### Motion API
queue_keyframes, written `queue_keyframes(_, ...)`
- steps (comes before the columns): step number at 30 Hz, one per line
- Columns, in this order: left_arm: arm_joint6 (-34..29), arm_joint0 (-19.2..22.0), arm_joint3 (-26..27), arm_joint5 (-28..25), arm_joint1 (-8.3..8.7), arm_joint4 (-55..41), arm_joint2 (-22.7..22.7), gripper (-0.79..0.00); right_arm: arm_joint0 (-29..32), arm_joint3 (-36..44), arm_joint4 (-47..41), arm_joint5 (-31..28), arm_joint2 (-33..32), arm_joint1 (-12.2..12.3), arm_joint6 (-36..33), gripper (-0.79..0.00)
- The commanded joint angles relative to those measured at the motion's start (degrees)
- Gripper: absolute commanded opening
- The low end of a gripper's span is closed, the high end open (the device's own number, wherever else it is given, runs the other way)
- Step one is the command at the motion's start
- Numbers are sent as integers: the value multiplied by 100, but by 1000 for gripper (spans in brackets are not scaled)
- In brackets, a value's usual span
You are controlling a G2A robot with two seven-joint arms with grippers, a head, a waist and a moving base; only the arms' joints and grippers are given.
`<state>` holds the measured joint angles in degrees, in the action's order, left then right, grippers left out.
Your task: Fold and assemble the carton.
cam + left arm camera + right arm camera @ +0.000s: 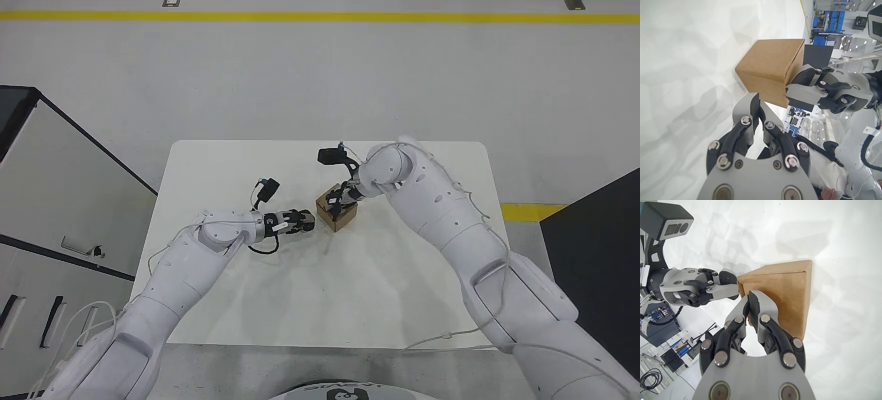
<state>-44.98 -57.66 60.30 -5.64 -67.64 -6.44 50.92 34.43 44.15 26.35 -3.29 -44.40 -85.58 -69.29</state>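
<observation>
Right end effector (751,298) pinched on edge of brown cardboard carton (787,294), mid white bench (400,290); left end effector (758,98) closed, empty, just left of it.

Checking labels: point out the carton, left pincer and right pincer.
carton (770,60), left wrist view, its broad brown face.
left pincer (756,103), left wrist view, between its fingertips.
right pincer (751,300), right wrist view, between its fingertips.

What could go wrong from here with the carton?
1. The right gripper pinches only a thin edge of the carton in its shut jaws; that edge might tear or slip.
2. The left gripper, jaws shut, sits at the carton's corner; pushing could slide or dent it.
</observation>
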Motion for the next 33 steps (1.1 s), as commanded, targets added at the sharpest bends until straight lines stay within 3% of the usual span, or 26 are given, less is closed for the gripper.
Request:
queue_keyframes(1,0,0,0,0,0,0,0,-785,-19,2,-20,-29,-7,-1,0,-785)
queue_keyframes(30,0,0,0,0,0,0,0,-785,18,2,-235,-153,-96,45,-74,-785)
queue_keyframes(32,0,0,0,0,0,0,0,-785,27,42,-273,-180,-133,62,-98,-573)
queue_keyframes(33,0,0,0,0,0,0,0,-785,35,69,-294,-191,-158,74,-110,-425)
